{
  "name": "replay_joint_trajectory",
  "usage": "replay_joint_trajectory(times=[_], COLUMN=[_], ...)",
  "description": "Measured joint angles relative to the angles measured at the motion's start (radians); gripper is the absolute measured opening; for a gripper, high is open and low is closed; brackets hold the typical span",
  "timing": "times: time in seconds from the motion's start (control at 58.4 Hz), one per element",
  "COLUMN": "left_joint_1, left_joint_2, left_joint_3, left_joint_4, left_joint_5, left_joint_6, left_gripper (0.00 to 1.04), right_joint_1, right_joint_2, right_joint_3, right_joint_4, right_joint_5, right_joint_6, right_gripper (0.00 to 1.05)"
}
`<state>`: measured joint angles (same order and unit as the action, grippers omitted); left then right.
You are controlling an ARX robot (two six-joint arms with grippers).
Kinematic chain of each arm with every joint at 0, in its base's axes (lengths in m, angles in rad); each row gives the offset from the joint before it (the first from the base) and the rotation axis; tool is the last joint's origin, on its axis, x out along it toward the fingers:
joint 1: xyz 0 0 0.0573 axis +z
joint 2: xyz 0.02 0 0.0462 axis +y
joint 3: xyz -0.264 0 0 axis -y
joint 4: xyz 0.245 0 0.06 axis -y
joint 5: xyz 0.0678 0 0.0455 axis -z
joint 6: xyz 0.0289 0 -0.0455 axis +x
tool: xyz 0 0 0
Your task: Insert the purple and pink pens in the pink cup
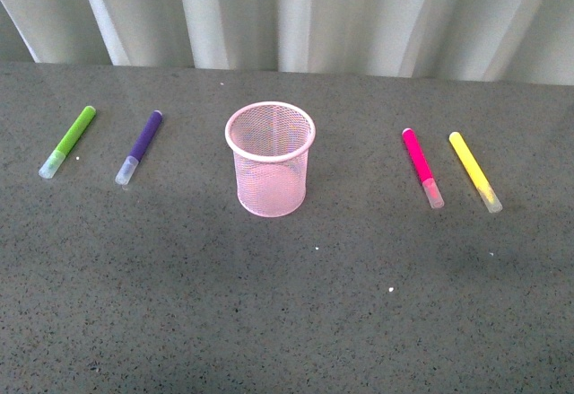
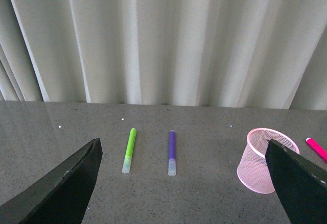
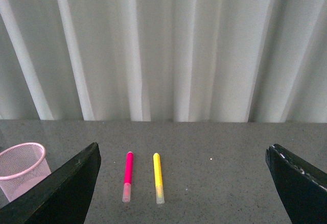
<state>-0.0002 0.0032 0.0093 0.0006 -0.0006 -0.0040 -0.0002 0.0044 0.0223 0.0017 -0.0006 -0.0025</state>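
The pink cup (image 1: 270, 158) stands upright and empty at the middle of the grey table. The purple pen (image 1: 140, 145) lies to its left, the pink pen (image 1: 421, 166) to its right, both flat with pale caps toward me. Neither arm shows in the front view. My left gripper (image 2: 186, 183) is open and empty, held back from the purple pen (image 2: 172, 151), with the pink cup (image 2: 263, 158) by one finger. My right gripper (image 3: 184, 183) is open and empty, held back from the pink pen (image 3: 128, 175); the pink cup (image 3: 23, 165) shows at the edge.
A lime-green marker (image 1: 69, 140) lies left of the purple pen. A yellow marker (image 1: 474, 170) lies right of the pink pen. A pale pleated curtain (image 1: 296, 13) hangs along the table's far edge.
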Motion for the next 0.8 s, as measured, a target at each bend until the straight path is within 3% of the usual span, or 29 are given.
replay_joint_trajectory(times=[0.805], left_joint_1=[0.0], left_joint_2=[0.0], left_joint_3=[0.0], left_joint_4=[0.0], left_joint_5=[0.0], left_joint_6=[0.0], left_gripper=[0.98], right_joint_1=[0.0], right_joint_2=[0.0], right_joint_3=[0.0], right_joint_4=[0.0], right_joint_5=[0.0], right_joint_6=[0.0], right_gripper=[0.98])
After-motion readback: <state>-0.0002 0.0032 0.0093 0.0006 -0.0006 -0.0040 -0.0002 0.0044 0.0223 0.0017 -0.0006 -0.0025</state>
